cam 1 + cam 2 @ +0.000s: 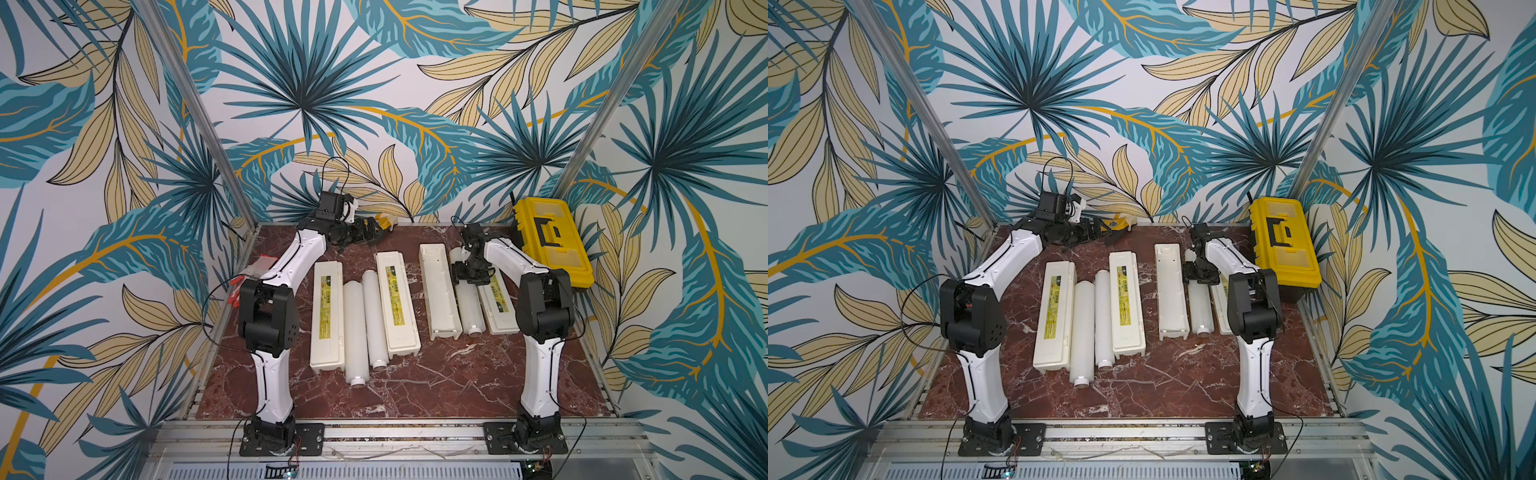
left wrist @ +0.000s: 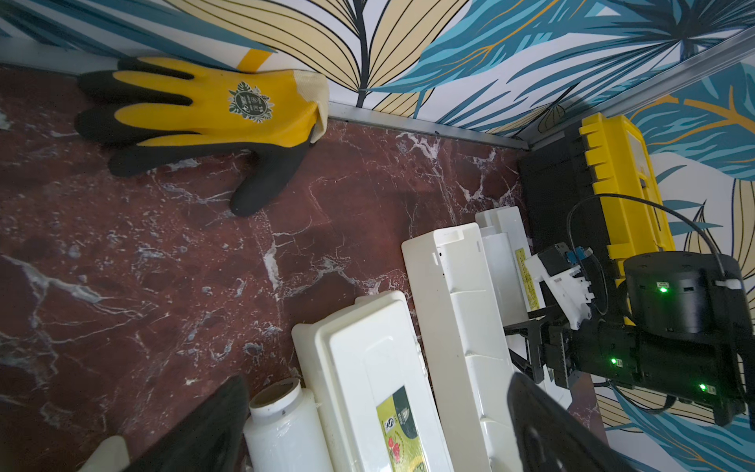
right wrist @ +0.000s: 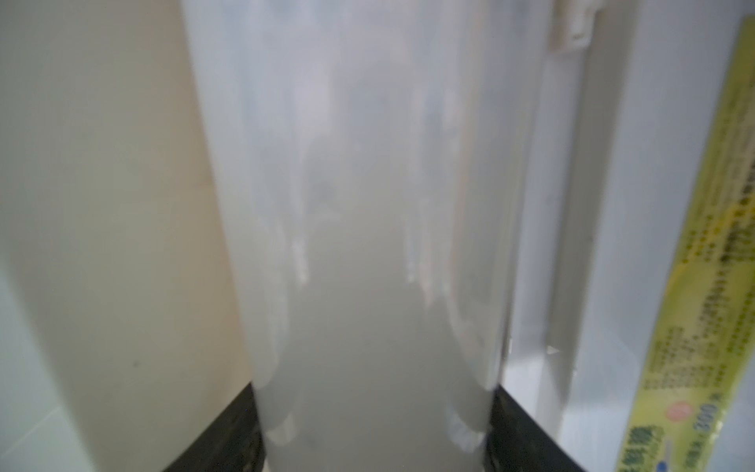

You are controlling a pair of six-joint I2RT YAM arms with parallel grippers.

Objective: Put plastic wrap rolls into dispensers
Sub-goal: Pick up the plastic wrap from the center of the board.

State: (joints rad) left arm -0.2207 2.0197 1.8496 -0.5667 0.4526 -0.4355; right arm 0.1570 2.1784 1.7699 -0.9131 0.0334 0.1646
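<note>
Two plastic wrap rolls (image 1: 356, 332) (image 1: 375, 320) lie side by side between two closed dispensers (image 1: 327, 316) (image 1: 397, 305). A third roll (image 1: 469, 309) lies further right, between a plain cream box part (image 1: 438, 291) and a labelled cream part (image 1: 498, 303). My right gripper (image 1: 468, 272) points down over this roll's far half. In the right wrist view its black fingers (image 3: 228, 433) sit flush against both sides of the roll (image 3: 367, 245). My left gripper (image 1: 376, 232) hangs open above the table's back, with nothing between its fingers (image 2: 551, 425).
A yellow-and-black toolbox (image 1: 552, 245) stands at the back right corner. Against the back wall lies a yellow-and-black work glove (image 2: 204, 118). A red-and-white item (image 1: 259, 266) rests at the table's left edge.
</note>
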